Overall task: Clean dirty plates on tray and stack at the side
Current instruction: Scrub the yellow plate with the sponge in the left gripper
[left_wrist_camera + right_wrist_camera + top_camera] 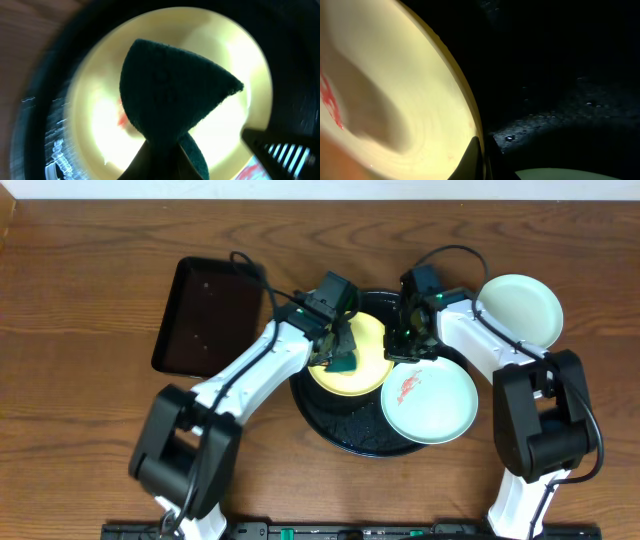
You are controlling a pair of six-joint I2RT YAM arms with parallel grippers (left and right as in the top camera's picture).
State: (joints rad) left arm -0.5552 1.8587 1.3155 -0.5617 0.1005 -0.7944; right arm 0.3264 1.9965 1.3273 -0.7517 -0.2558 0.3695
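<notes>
A pale yellow plate [368, 348] lies on the round black tray [352, 437]. My left gripper [338, 356] is shut on a dark green sponge [170, 90] that presses on this plate [240, 55], next to a faint red smear [121, 118]. My right gripper [409, 343] is shut on the yellow plate's right rim [470, 120], one finger on each side. A red smear [332, 107] shows far inside the plate. A mint plate [430, 402] with a red smear rests on the tray's right side. A clean mint plate [520, 310] sits on the table at the right.
A rectangular black tray [205, 315] lies on the wooden table at the left. The round tray's wet black floor [560, 75] shows beside the yellow plate. Both arms reach over the tray from opposite sides.
</notes>
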